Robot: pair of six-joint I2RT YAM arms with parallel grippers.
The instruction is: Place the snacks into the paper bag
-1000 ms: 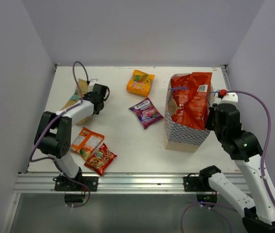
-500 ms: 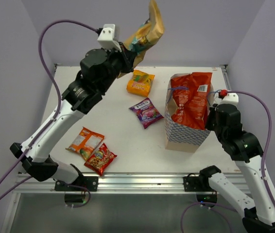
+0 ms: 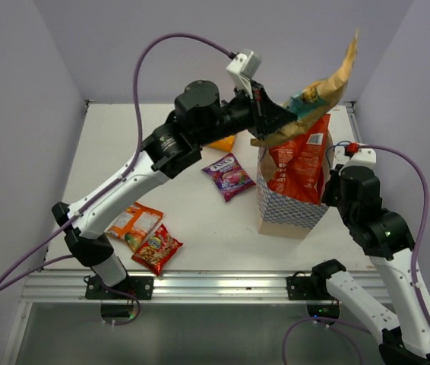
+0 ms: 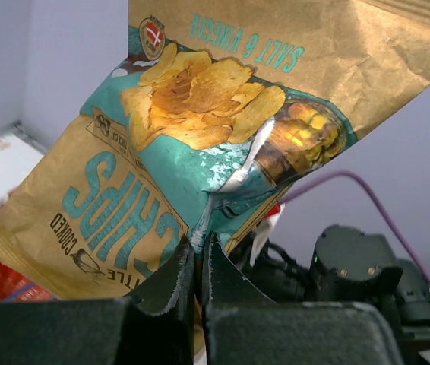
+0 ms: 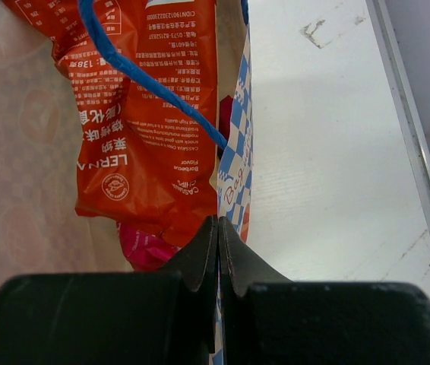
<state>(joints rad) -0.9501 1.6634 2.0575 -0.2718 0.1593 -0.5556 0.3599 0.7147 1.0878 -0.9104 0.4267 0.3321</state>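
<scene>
My left gripper (image 3: 274,122) is shut on the lower edge of the tan-brown chip packet (image 3: 321,90) and holds it in the air above the mouth of the paper bag (image 3: 287,209). In the left wrist view the fingers (image 4: 198,245) pinch the packet (image 4: 200,137). The large red packet (image 3: 300,156) stands in the bag and sticks out of its top. My right gripper (image 3: 336,161) is shut on the bag's right wall (image 5: 238,163); its tips (image 5: 218,222) close over the checked paper. The red packet (image 5: 154,129) and a pink packet (image 5: 143,245) lie inside.
On the table lie a purple packet (image 3: 229,175), an orange packet (image 3: 219,143) partly hidden under my left arm, an orange-white packet (image 3: 135,222) and a small red packet (image 3: 156,249) at the front left. A blue string handle (image 5: 139,72) crosses the bag's mouth.
My left arm has swung right with the tan-brown packet, from above the back middle of the table to above the bag. The right arm and the bag have not moved.
</scene>
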